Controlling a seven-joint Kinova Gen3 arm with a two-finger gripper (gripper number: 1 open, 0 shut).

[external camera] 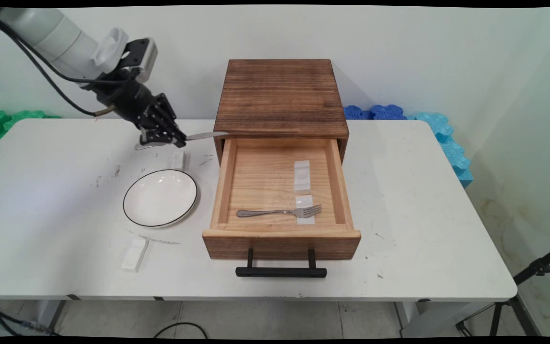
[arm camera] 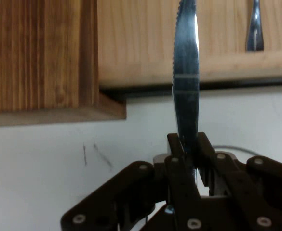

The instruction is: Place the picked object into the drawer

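Steel table knife [external camera: 203, 136] is hanging level above the surface [external camera: 423, 200], just left of the open drawer [external camera: 280, 234], and we are seeing the gripper [arm camera: 188, 144] clamping it at the handle end. We are judging it stiff, light and slippery, so gripping its narrow edges is suiting it.
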